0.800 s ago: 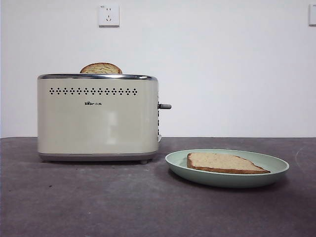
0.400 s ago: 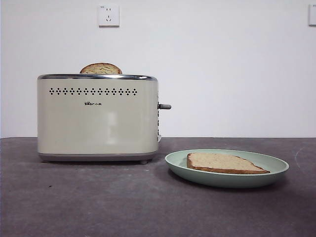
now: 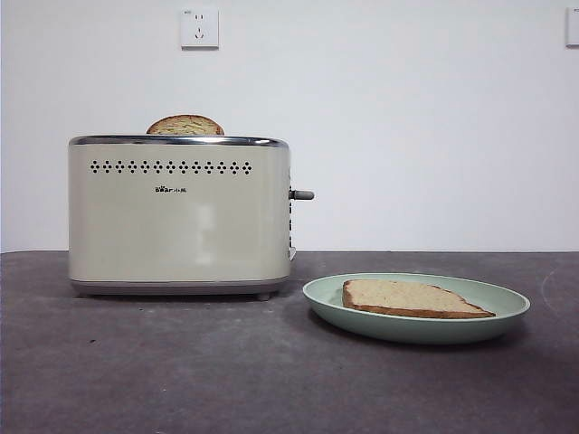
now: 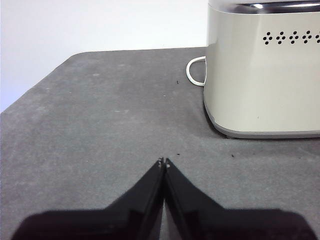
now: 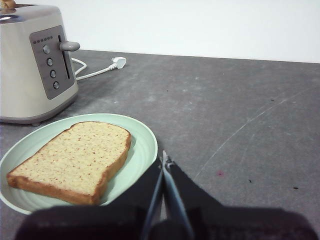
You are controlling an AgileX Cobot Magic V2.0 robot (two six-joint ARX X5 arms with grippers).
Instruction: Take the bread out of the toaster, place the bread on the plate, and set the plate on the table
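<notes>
One slice of bread (image 3: 409, 298) already lies flat on the plate (image 3: 507, 306), which sits on the table (image 3: 181, 362) with nothing holding it. Both the left gripper (image 4: 163, 162) and the right gripper (image 5: 163, 160) have their jaws pressed together, empty. I'd pull away low and leave the plate alone.

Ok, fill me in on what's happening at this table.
Nothing is being handled right now. One slice of bread pokes out of the toaster, and a second slice lies flat on the plate, which sits on the table beside the toaster. The left claw is shut and low near the toaster; the right claw is shut at the plate's rim.
</notes>
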